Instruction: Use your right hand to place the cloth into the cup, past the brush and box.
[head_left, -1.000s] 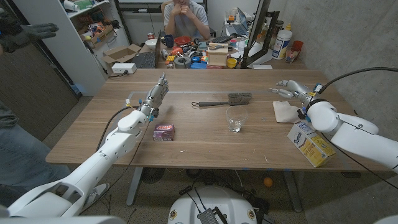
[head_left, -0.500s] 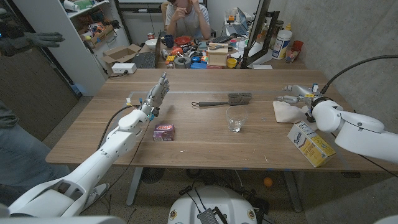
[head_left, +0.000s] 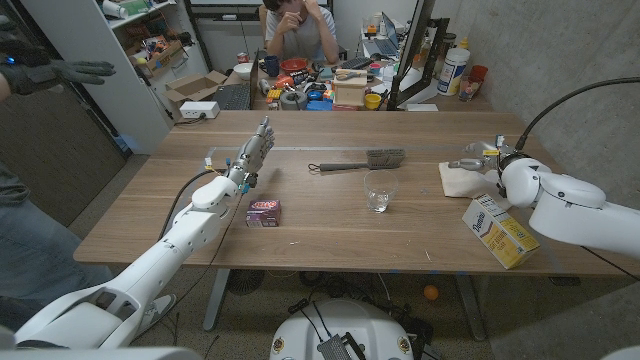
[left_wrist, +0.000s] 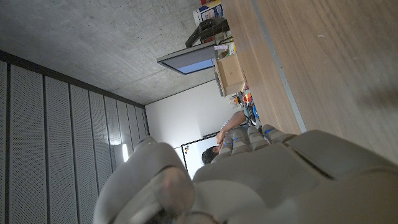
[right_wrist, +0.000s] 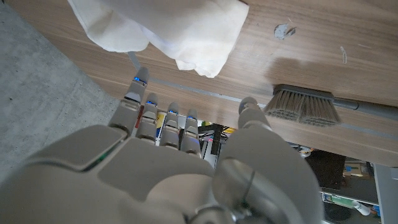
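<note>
A white crumpled cloth lies on the table's right side, also seen in the right wrist view. My right hand hovers at the cloth's far edge with its fingers apart, holding nothing. A clear glass cup stands upright at the table's middle. The black-handled brush lies just behind it; its bristles show past my thumb. A small purple box lies left of the cup. My left hand is raised beyond that box, fingers stretched out, nothing in it.
A yellow and white carton lies at the near right edge, under my right forearm. A person sits behind the table at a cluttered desk. Another person's gloved hand shows at the far left. A shelf stands back left.
My right hand has come nearer and slightly right, down to the cloth's far edge. The left arm has stayed put. The gloved hand at the left has shifted a little.
</note>
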